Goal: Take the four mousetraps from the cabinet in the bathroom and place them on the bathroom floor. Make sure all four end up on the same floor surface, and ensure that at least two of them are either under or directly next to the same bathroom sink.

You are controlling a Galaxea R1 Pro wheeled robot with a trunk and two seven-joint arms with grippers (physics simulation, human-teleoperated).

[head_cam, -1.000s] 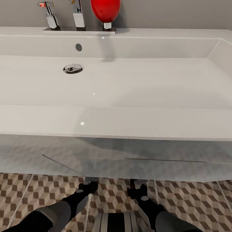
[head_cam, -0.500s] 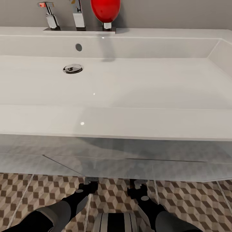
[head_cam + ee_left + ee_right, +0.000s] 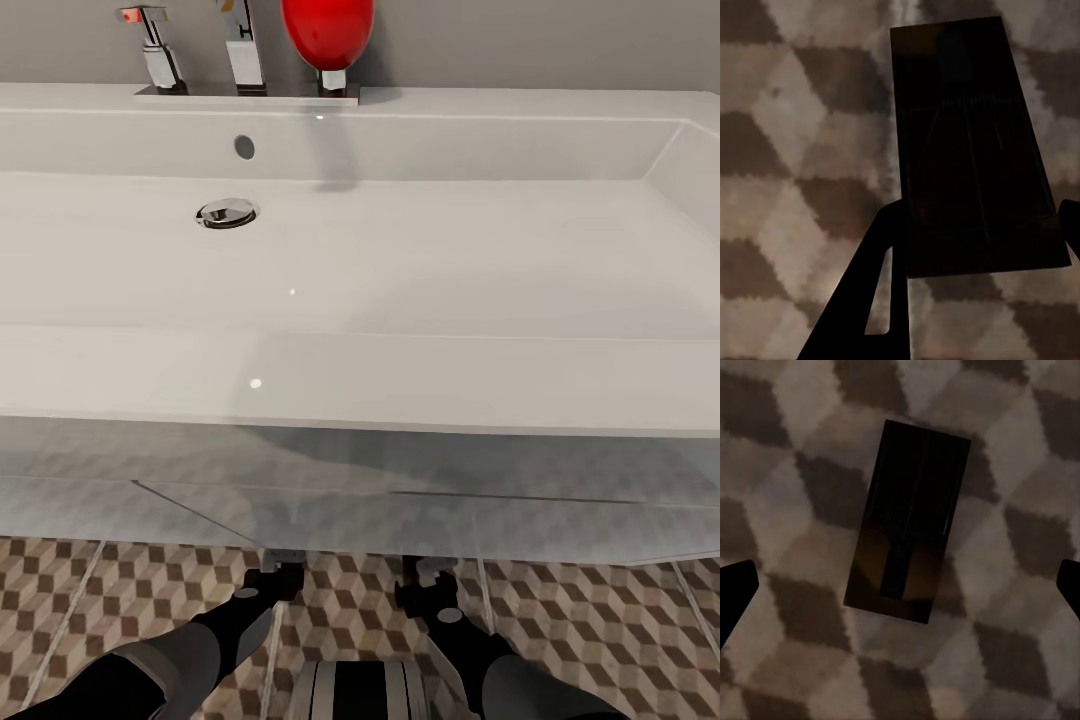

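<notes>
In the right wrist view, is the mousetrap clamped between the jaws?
No. The mousetrap lies flat on the bathroom floor, with both jaws spread far apart at the picture's edges, clear of it.

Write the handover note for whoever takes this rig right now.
Left pincer: low over the cube-patterned tiled floor, by the front edge of the wide white rectangular sink. Its fingers stand at both long edges of a flat rectangular mousetrap, dark in shadow; gripped or released, cannot tell.
Right pincer: open, beside the left one, with a second flat dark mousetrap lying on the tiles between its fingers, clear of both.
Done: one trap is down by the sink, and another is there or nearly.
Left: confirm the left trap is released, then account for the other two.
</notes>
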